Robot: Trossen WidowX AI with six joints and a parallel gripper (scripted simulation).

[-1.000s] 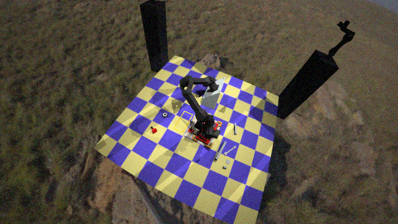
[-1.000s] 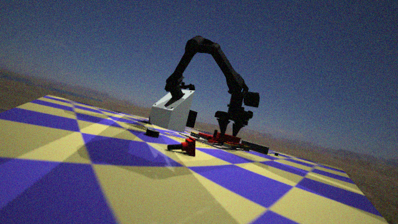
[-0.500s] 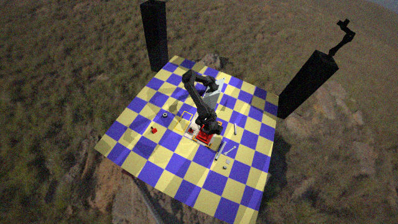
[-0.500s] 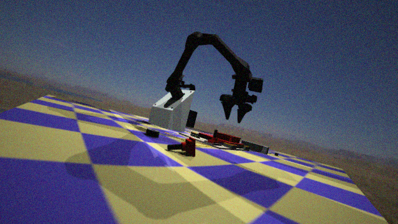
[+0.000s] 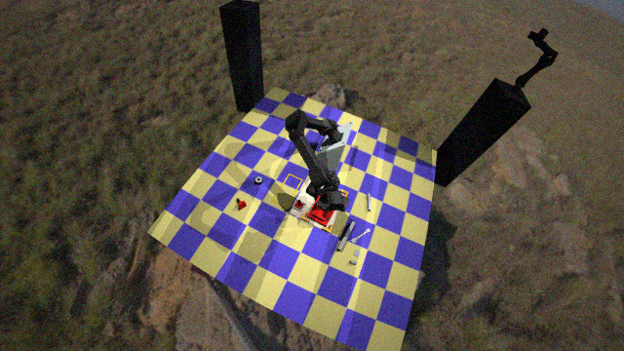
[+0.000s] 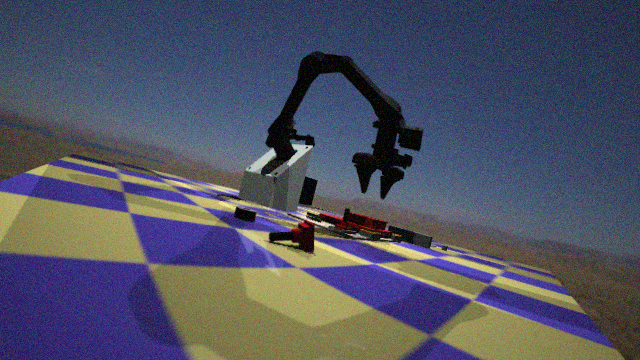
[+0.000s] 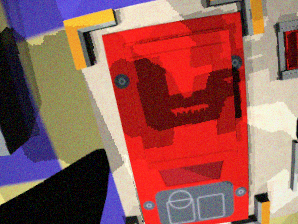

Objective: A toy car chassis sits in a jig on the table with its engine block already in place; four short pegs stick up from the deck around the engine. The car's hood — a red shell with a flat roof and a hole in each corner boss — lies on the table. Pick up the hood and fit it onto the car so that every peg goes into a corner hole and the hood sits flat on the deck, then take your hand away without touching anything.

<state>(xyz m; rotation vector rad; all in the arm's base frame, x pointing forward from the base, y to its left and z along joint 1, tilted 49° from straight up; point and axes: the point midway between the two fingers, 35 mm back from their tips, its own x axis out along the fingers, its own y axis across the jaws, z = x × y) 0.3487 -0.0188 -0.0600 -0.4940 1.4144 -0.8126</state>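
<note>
The red hood (image 5: 321, 215) (image 6: 369, 221) (image 7: 192, 142) lies over the car in the jig, roof up. In the wrist view, round grey peg ends show at its four corners, and it looks square with the car. Whether it is fully flat on the deck is hard to tell. The engine block and most of the chassis are hidden beneath it. An orange-and-grey jig bracket (image 7: 90, 23) stands beyond one corner of the hood. My gripper (image 6: 373, 195) is open and empty, above the hood with a visible gap. One black finger shows at the lower left of the wrist view.
A red part with a black stem (image 5: 241, 204) (image 6: 306, 237) and a dark wheel (image 5: 258, 180) (image 6: 245, 214) lie left of the jig. A long dark bar (image 5: 346, 236) (image 6: 412, 236), a wrench (image 5: 361, 235) and a pale rod (image 5: 369, 202) lie to its right.
</note>
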